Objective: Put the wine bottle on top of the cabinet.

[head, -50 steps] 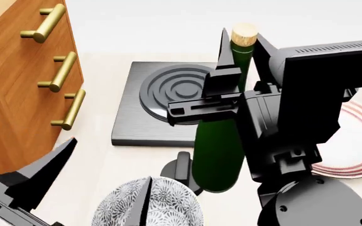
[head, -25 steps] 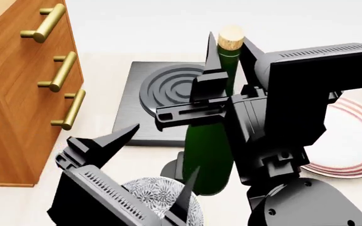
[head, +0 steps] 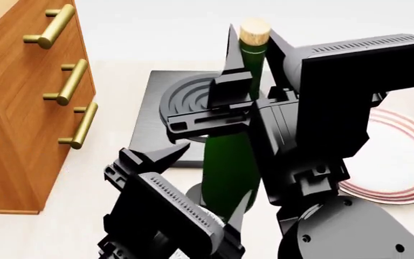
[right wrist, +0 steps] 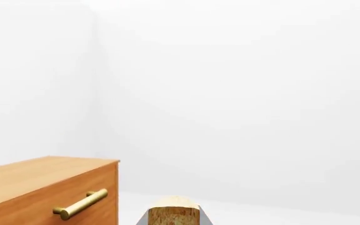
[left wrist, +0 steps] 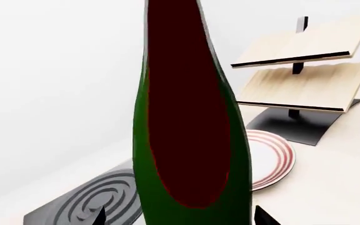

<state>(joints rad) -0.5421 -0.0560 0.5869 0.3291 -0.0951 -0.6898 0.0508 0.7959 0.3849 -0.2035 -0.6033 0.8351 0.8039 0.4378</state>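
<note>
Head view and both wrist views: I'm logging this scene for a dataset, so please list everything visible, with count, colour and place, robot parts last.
wine bottle: one, dark green with a tan cork, upright at the centre, neck between the right gripper's fingers.
cabinet: one, reddish-brown wood with brass bar handles, at the left.
burner plate: one, dark grey square slab with raised rings, behind the bottle.
plate: one, white with red rings, at the right.
rack: one, pale wood shelves on a dark base, beyond the plate in the left wrist view.
table: one, pale cream surface under everything.
right gripper: one, black, shut on the bottle's neck.
left gripper: one, black, open around the bottle's lower body.
</note>
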